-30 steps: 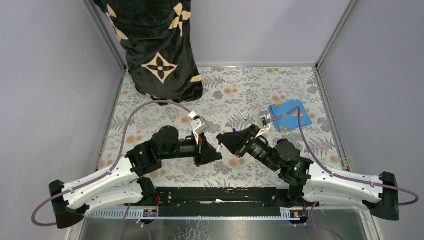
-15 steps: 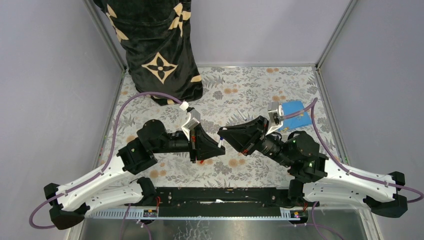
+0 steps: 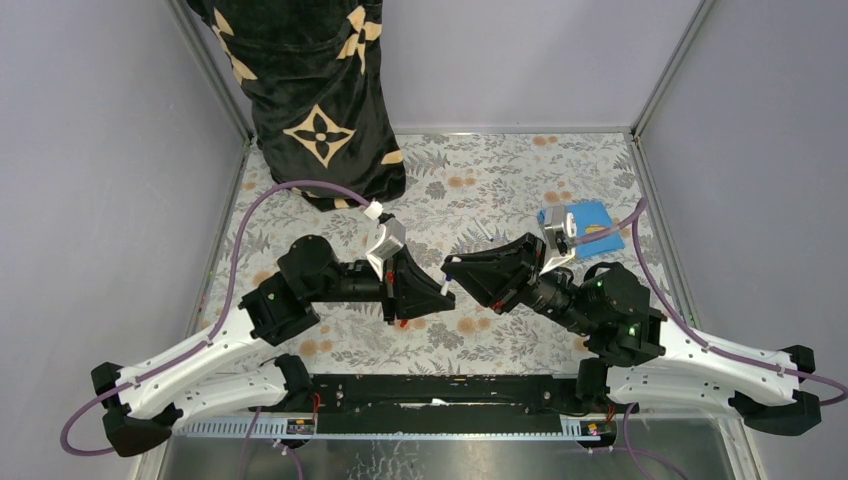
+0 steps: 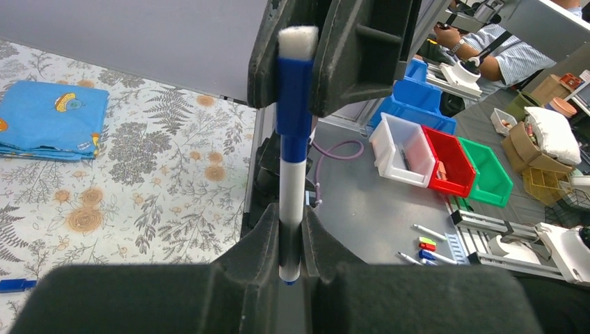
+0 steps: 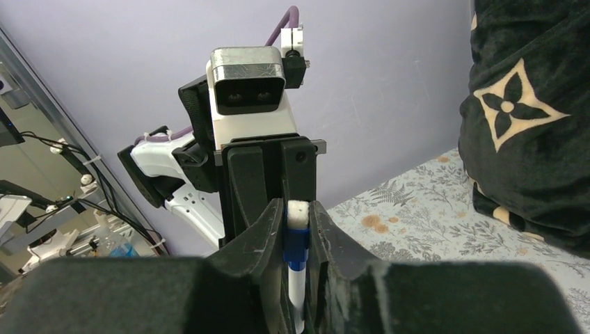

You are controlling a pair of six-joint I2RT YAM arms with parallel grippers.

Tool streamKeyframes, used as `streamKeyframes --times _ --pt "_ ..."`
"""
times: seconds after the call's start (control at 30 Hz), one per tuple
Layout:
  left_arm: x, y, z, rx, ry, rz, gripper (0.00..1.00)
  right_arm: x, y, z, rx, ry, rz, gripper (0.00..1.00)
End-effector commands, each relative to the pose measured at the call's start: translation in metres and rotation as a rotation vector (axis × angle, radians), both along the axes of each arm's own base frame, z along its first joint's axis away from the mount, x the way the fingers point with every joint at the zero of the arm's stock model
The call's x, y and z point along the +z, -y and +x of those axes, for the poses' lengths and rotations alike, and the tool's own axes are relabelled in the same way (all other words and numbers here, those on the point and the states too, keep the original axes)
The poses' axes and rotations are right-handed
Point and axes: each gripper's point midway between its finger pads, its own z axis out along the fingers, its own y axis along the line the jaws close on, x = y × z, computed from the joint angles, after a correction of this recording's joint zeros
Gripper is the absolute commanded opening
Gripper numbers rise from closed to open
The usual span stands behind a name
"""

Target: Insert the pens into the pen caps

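My left gripper is shut on the white barrel of a pen; in the left wrist view the gripper pinches the barrel's lower end. My right gripper faces it tip to tip, shut on a blue pen cap with a white felt end. The cap sits over the pen's front end, in line with the barrel. The right gripper holds it above the table. The right fingers show at the top of the left wrist view. The other pens and caps are mostly hidden.
A blue folded cloth lies at the back right. A black patterned garment hangs over the back left corner. A small blue piece lies on the floral table. Grey walls close in the sides.
The two grippers have risen together and still meet tip to tip, with the pen and cap joined. The right arm and its wrist rose.
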Motion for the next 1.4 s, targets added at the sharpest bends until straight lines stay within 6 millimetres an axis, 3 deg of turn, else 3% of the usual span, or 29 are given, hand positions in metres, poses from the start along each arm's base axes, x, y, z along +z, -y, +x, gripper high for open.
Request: streamKeyframes --times 0.0,0.17,0.37,0.53,0.7,0.87,1.03,1.37 --pt "0.098 -0.017 0.015 0.117 0.178 -0.308 0.00 -0.043 -0.012 -0.034 0.164 -0.015 -0.163 0.28" --pt "0.095 -0.019 0.015 0.121 0.171 -0.305 0.00 -0.033 -0.007 -0.035 0.162 -0.009 -0.125 0.42" --pt "0.093 -0.020 0.014 0.119 0.168 -0.301 0.00 -0.019 0.003 -0.036 0.153 -0.003 -0.063 0.48" --pt "0.087 -0.017 0.012 0.097 0.160 -0.278 0.00 -0.005 0.014 -0.017 0.043 -0.029 -0.021 0.52" --pt "0.073 -0.012 0.009 0.064 0.141 -0.227 0.00 0.018 0.024 -0.007 -0.030 -0.012 0.019 0.66" --pt "0.060 -0.009 0.004 0.022 0.122 -0.180 0.00 0.031 0.038 0.003 -0.100 0.002 0.048 0.67" --pt "0.050 -0.005 -0.004 -0.040 0.108 -0.143 0.00 0.034 0.047 0.010 -0.151 -0.015 0.065 0.55" --pt "0.037 0.001 -0.010 -0.103 0.093 -0.106 0.00 0.041 0.045 0.008 -0.136 -0.004 0.085 0.55"
